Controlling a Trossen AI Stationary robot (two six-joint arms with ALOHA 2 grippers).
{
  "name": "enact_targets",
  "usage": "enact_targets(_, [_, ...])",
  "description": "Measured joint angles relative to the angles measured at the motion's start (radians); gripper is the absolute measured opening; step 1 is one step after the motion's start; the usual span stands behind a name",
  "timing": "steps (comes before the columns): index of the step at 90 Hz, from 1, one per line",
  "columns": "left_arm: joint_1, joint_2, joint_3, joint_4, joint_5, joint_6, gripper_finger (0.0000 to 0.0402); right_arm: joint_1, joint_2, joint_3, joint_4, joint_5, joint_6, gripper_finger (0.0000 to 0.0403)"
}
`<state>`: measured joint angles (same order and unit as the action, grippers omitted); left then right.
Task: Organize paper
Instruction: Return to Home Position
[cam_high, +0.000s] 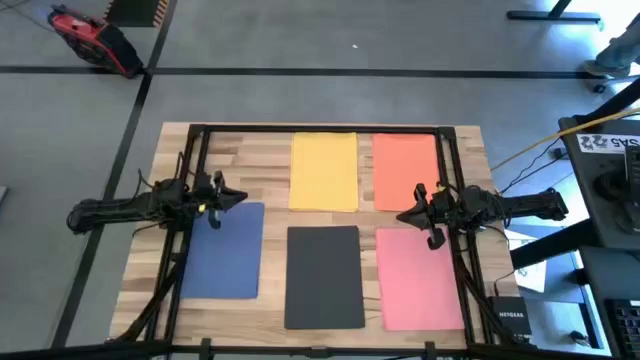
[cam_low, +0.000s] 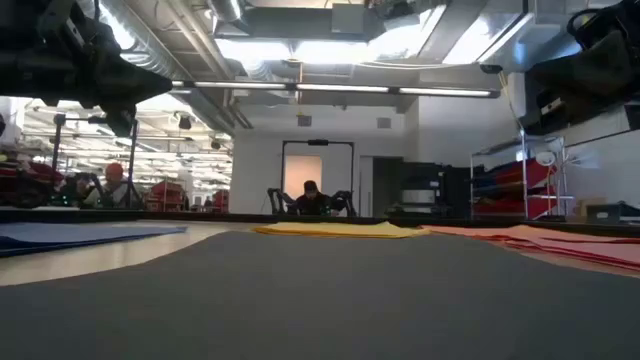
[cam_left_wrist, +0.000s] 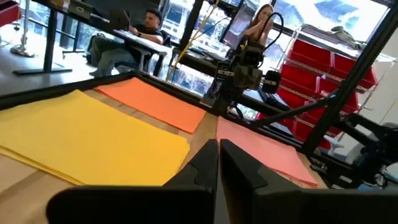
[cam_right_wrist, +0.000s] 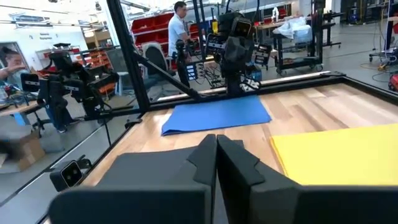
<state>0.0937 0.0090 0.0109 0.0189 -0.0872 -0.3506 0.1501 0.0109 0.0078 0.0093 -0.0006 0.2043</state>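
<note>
Five lots of paper lie flat on the wooden table: yellow (cam_high: 323, 172) at the far middle, orange (cam_high: 405, 170) at the far right, blue (cam_high: 225, 250) at the near left, dark grey (cam_high: 323, 277) at the near middle, pink (cam_high: 420, 278) at the near right. My left gripper (cam_high: 241, 197) hovers shut above the blue paper's far edge, pointing toward the table's right. My right gripper (cam_high: 403, 214) hovers shut between the orange and pink paper, pointing left. The wrist views show each pair of fingers closed on nothing: left gripper (cam_left_wrist: 219, 144), right gripper (cam_right_wrist: 216, 138).
A black metal frame (cam_high: 320, 128) runs along the table's far edge and down both sides by the arms. A black box (cam_high: 508, 318) sits off the table's near right corner. People sit and stand in the room beyond the table.
</note>
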Motion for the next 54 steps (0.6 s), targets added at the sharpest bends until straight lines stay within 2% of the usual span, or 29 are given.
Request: enact_targets(54, [0.0, 0.0, 0.0, 0.0, 0.0, -0.026, 0.0, 0.0, 0.0, 0.0, 0.0, 0.0, 0.0, 0.0])
